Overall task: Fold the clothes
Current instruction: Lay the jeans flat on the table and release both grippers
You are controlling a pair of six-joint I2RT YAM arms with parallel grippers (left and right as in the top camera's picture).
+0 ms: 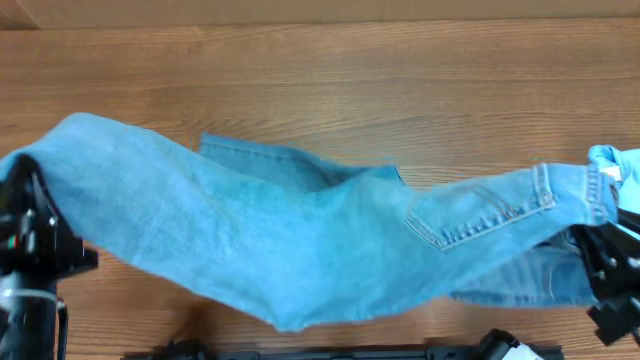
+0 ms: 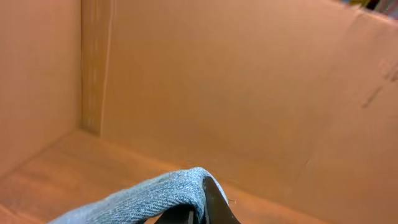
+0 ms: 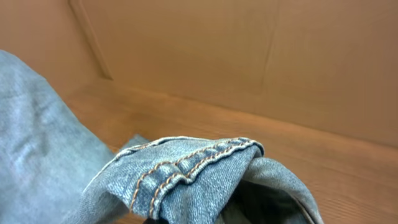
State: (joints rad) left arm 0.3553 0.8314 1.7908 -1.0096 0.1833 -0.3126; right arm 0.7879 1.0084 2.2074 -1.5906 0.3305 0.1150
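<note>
The clothes point(image 1: 300, 240), light blue denim jeans, stretch across the wooden table from the far left to the far right, with a stitched back pocket point(image 1: 480, 215) facing up. At the left edge my left gripper point(image 1: 22, 195) is shut on the leg end. In the left wrist view a fold of denim point(image 2: 155, 196) drapes over one black finger point(image 2: 214, 202). My right gripper point(image 1: 605, 255) holds the waistband end at the right. In the right wrist view the stitched waistband point(image 3: 186, 171) bunches over the jaws and hides the fingers.
Brown cardboard walls point(image 2: 249, 81) enclose the back and sides of the wooden table point(image 1: 320, 90). Dark arm bases point(image 1: 330, 352) line the front edge. A paler blue bit of fabric point(image 1: 612, 160) shows at the far right edge.
</note>
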